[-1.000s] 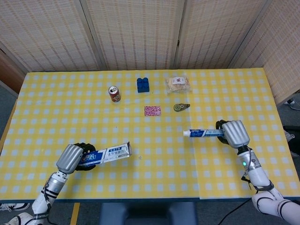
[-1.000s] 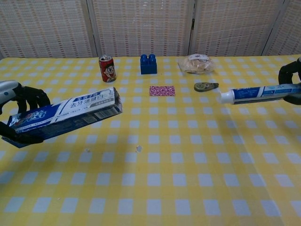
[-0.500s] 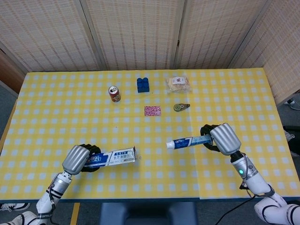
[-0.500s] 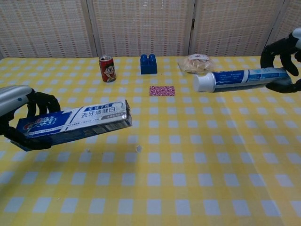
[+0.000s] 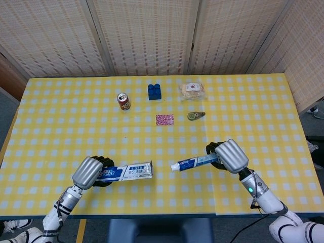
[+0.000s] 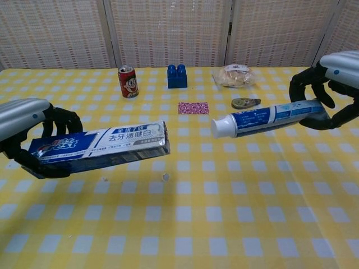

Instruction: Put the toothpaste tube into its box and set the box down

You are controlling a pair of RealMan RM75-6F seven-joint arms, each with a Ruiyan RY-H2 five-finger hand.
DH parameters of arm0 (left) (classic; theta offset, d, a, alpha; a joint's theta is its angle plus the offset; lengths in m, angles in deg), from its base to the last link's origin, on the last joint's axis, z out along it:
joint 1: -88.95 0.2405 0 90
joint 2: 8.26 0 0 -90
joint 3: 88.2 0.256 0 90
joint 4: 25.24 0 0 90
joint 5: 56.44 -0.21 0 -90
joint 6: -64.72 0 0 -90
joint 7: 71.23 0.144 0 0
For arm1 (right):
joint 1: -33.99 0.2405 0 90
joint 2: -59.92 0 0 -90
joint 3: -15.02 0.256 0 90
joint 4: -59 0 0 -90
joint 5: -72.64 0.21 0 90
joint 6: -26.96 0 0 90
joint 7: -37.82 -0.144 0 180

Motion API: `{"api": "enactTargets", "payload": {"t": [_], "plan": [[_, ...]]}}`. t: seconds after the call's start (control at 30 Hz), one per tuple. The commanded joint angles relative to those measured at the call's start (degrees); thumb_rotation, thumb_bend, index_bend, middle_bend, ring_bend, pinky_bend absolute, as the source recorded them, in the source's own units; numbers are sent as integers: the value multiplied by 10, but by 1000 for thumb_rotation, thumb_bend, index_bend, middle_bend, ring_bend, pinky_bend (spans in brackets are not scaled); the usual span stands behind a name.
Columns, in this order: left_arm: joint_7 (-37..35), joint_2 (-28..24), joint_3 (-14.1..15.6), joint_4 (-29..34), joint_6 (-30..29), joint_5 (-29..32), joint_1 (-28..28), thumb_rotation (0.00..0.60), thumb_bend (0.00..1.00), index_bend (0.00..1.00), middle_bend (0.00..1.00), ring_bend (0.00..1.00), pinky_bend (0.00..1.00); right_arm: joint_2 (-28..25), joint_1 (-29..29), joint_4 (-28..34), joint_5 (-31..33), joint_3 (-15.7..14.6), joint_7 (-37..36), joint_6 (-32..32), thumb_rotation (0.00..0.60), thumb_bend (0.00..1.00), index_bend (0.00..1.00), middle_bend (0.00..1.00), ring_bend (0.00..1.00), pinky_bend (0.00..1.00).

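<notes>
My left hand (image 5: 88,172) (image 6: 31,137) grips the blue and white toothpaste box (image 5: 129,171) (image 6: 106,144) by its left end and holds it level above the table, open end pointing right. My right hand (image 5: 230,155) (image 6: 325,89) holds the toothpaste tube (image 5: 195,162) (image 6: 263,119) by its tail, white cap pointing left toward the box. A short gap separates the cap from the box's open end. Both are in the air over the front of the yellow checked table (image 5: 162,136).
At the back of the table stand a red can (image 5: 123,101) (image 6: 128,82), a blue toy brick (image 5: 154,91) (image 6: 176,76) and a bagged bun (image 5: 193,90) (image 6: 233,75). A small pink patterned card (image 5: 164,119) (image 6: 193,108) and a tape dispenser (image 5: 195,116) (image 6: 245,102) lie mid-table.
Both hands have moved inward: the box has shifted right and the tube left and nearer, so the gap between cap and box opening has shrunk to a short one.
</notes>
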Motion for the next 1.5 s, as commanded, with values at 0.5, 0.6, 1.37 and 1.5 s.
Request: {"api": "enactTargets", "payload": {"t": [0.5, 0.6, 1.37, 1.5], "plan": [[42, 16, -10, 24, 16, 3, -19, 600, 171, 631, 678, 538, 635, 30, 10, -10, 3, 2, -10, 14, 600, 597, 803, 654, 659, 951], [43, 15, -10, 26, 17, 4, -21, 600, 172, 631, 678, 538, 635, 32, 12, -14, 5, 1, -12, 19, 600, 597, 803, 654, 660, 951], [59, 28, -12, 37, 37, 6, -40, 600, 172, 631, 678, 538, 635, 71, 38, -23, 22, 17, 10, 50, 600, 597, 803, 654, 654, 951], [59, 31, -15, 41, 38, 8, -43, 600, 172, 631, 678, 538, 634, 79, 43, -13, 30, 23, 27, 52, 600, 597, 803, 654, 654, 950]]}}
